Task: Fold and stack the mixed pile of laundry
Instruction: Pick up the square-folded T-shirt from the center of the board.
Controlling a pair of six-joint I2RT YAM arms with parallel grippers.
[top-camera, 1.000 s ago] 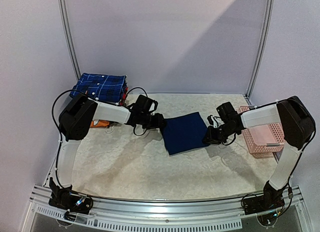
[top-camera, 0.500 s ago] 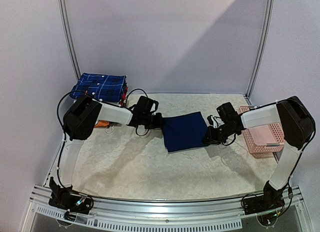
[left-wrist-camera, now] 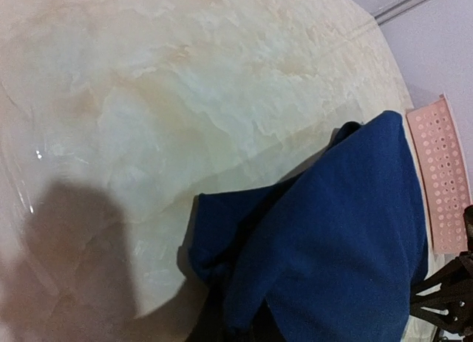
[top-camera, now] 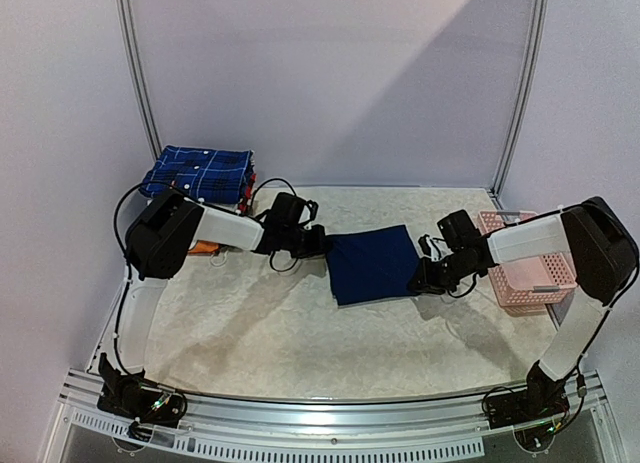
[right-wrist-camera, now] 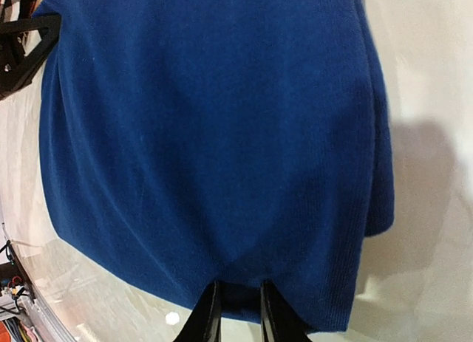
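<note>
Marbled cream tabletop (top-camera: 250,333) fills my view past the two arm bases. Nearest on it, my right gripper (right-wrist-camera: 235,316) has its black fingers (right-wrist-camera: 208,320) drawn narrow but apart at the hem of the navy T-shirt (top-camera: 370,266), which lies folded into a rectangle at mid-table. My left gripper (top-camera: 320,241) meets the shirt's opposite edge, where the cloth is bunched and raised. Its fingers grip the cloth. The pink basket (top-camera: 530,278) sits just right of the right wrist. Farthest off, the plaid shirt (top-camera: 200,171) lies folded in the far left corner.
</note>
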